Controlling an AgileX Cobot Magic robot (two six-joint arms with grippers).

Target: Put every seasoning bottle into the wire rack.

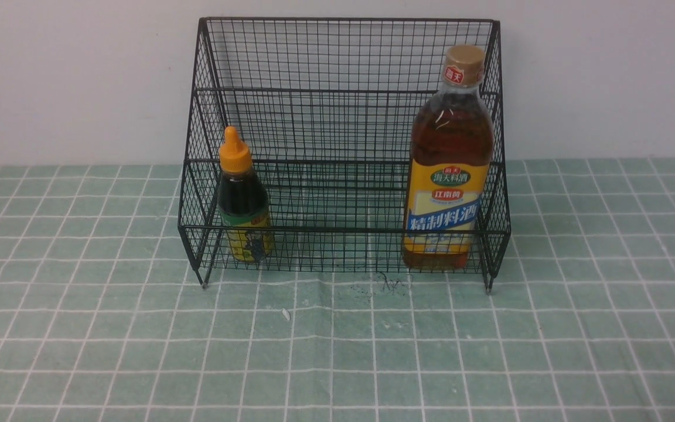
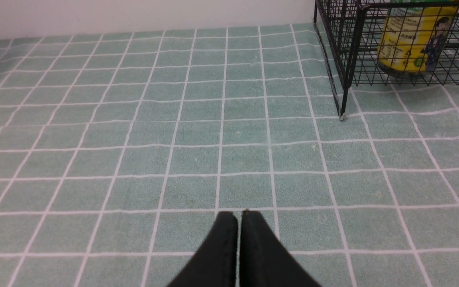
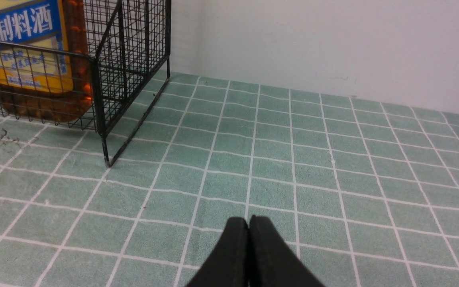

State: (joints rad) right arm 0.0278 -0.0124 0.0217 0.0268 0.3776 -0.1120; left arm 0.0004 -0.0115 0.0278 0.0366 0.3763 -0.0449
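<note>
The black wire rack point(image 1: 343, 117) stands against the wall. Upright in its lower tier at the left is the small dark-sauce seasoning bottle point(image 1: 242, 199) with an orange cap. The tall amber seasoning bottle point(image 1: 449, 170) with a tan cap stands upright in the lower tier at the right. In the left wrist view my left gripper point(image 2: 238, 215) is shut and empty over the cloth, well short of the rack's corner point(image 2: 347, 59) and the small bottle point(image 2: 412, 44). My right gripper point(image 3: 248, 221) is also shut and empty, away from the rack point(image 3: 126, 52) and the tall bottle point(image 3: 34, 59).
A green cloth with a white grid point(image 1: 337, 351) covers the table up to the white wall. A small white scrap point(image 1: 285, 314) and dark scribble marks point(image 1: 387, 284) lie on the cloth in front of the rack.
</note>
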